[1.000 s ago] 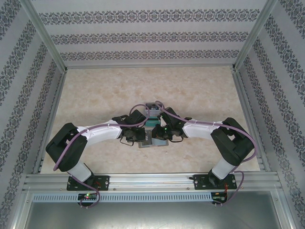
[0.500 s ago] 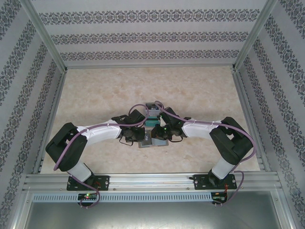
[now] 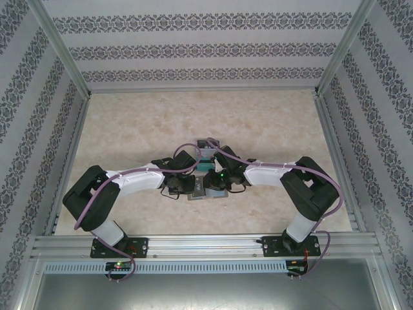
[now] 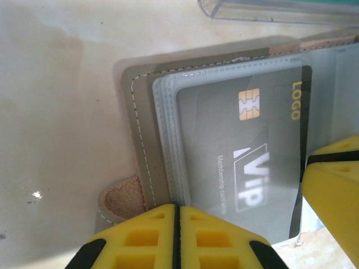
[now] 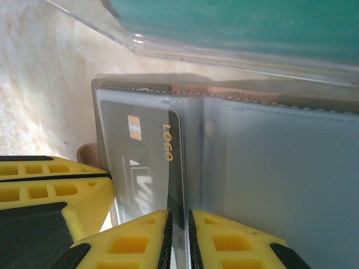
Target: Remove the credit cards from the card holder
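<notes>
Credit card (image 4: 241, 168): grey, with chip and "VIP" lettering; lying in the clear sleeve of the open card holder (image 4: 143, 168), centre of the left wrist frame.
Card holder, place: flat on the table (image 4: 56, 112), middle of the top frame, between both wrists; clear case (image 5: 224, 33) with teal content just beyond.
Left gripper (image 4: 176, 238): clenched, tips at the holder's near edge, bottom of own frame; whether anything is pinched, cannot tell.
Right gripper (image 5: 178, 238): part open around the card's end edge, not yet closed.
Step in hand, judged: drawing the card out of the sleeve.
Method advised: pull straight along the sleeve, flat and slow; left tips pressing the holder down against dragging along.
Left wrist view: whole card face, stitched border, leather tab.
Right wrist view: card edge between the fingers, bare right-hand pocket panel.
Top view: both arms meeting over the holder.
</notes>
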